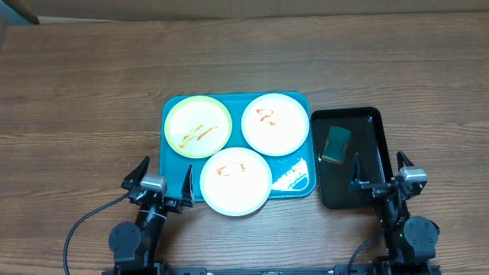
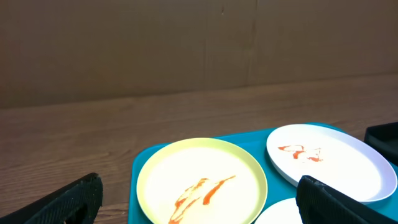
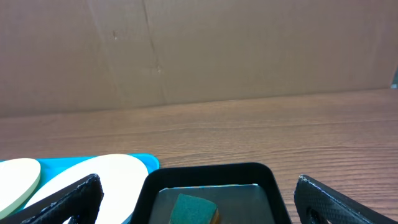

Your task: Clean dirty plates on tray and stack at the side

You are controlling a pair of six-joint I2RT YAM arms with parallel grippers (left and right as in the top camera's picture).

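Both arms sit low at my edge of the wooden table [image 1: 76, 92]. The left gripper [image 1: 162, 182] has its jaws spread wide with nothing between them, and the right gripper [image 1: 380, 177] is likewise fully apart and empty.

The turquoise tray [image 1: 304, 162] starts just ahead of the left gripper and runs off to its right, carrying all three dirty plates. Straight ahead of that gripper is the pale yellow-green plate [image 1: 198, 127], marked across its middle with thin slanting orange-brown streaks. Further ahead and to the right is a white plate [image 1: 275, 124] with a small looping orange smear near its far side. Just beside the left gripper's right finger lies the second white plate [image 1: 236, 180], with a faint orange squiggle at its centre; it overhangs the tray's near rim.

Ahead of the right gripper is a narrow black tray [image 1: 367, 191], touching or nearly touching the turquoise one, with a green sponge [image 1: 336, 145] lying in its far left part.
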